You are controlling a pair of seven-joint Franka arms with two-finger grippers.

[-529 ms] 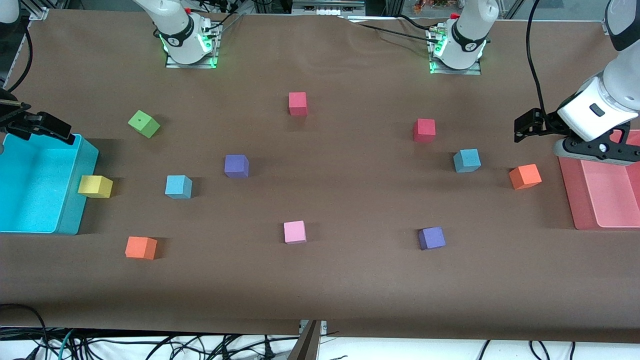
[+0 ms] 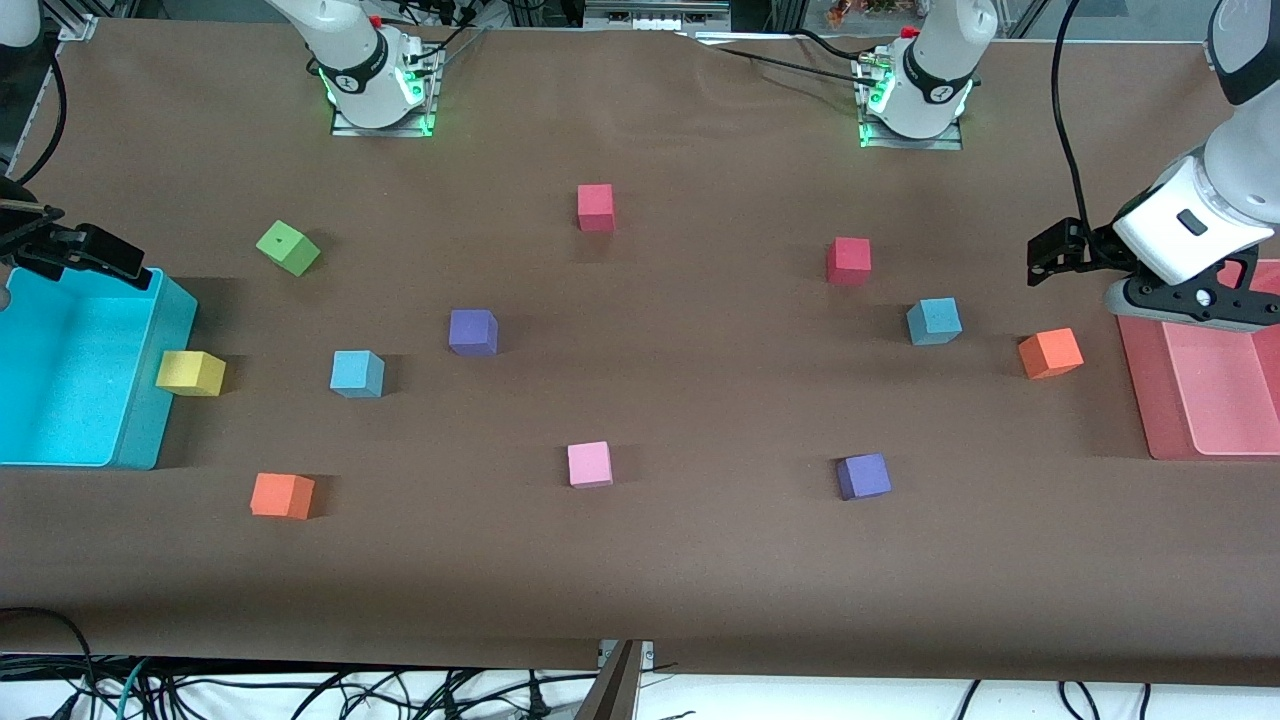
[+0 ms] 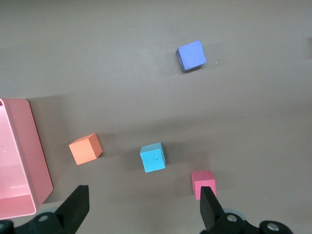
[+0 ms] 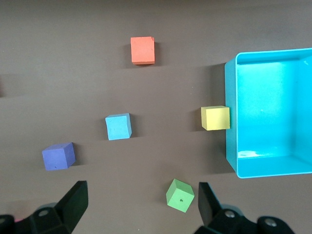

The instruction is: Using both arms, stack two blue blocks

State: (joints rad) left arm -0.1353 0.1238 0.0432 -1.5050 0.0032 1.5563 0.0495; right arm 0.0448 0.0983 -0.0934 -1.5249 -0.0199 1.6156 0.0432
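Front view — blue blocks [image 2: 357, 373] [image 2: 934, 321] well apart

The right gripper [image 2: 90, 258] is holding still above the cyan bin [image 2: 150, 400].

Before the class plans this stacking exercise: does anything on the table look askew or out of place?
Only small things: the green cube sits turned cornerwise to the other cubes, and the yellow cube rests against the cyan bin. Both blue blocks sit flat and apart.
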